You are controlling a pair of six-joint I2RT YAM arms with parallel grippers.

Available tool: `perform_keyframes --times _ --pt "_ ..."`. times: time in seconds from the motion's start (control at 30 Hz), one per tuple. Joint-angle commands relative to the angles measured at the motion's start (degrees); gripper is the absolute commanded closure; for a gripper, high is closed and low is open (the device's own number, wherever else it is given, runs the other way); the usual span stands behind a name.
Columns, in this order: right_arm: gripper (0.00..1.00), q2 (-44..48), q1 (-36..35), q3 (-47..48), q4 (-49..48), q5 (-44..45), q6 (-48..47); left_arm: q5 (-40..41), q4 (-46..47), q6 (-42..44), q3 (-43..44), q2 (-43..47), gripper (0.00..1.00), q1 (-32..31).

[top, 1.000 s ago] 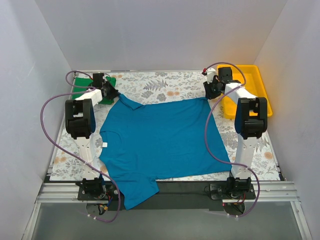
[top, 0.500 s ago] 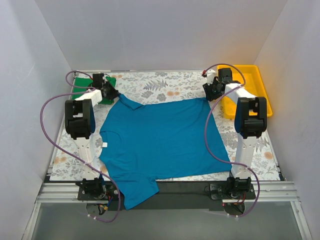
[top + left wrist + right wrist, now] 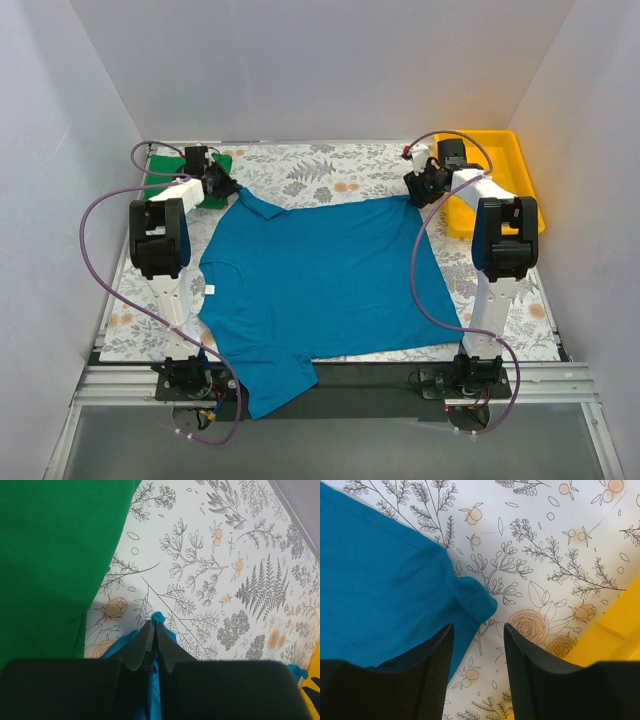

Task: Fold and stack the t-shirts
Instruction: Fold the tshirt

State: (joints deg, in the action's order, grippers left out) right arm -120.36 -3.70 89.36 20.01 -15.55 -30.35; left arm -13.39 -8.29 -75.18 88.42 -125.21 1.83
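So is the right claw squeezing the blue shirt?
No, the right gripper has its fingers apart, and the corner of the blue shirt lies just ahead of the gap between them.

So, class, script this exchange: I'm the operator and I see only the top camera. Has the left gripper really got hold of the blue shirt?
Observer: Yes. The left wrist camera shows the left gripper shut, pinching an edge of the blue shirt.
Operator: And the right gripper?
Observer: The right gripper is open. Its fingers sit either side of the shirt's corner and are not closed on it.
Operator: Is the green shirt touching the blue one?
Observer: Not where the left wrist camera sees. The green shirt lies beside it, with a strip of patterned cloth showing between them.
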Motion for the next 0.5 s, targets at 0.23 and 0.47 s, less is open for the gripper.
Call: perform_keyframes --times 0.23,0.47 --pt "0.49 -0.3 0.4 2.7 0.0 -0.4 -0.6 -1.0 0.8 0.9 -0.9 4.9 1.0 0.4" --pt "0.5 -3.3 0.3 6.3 0.3 1.0 -0.4 -1.0 0.7 1.0 -0.7 4.6 1.0 0.4"
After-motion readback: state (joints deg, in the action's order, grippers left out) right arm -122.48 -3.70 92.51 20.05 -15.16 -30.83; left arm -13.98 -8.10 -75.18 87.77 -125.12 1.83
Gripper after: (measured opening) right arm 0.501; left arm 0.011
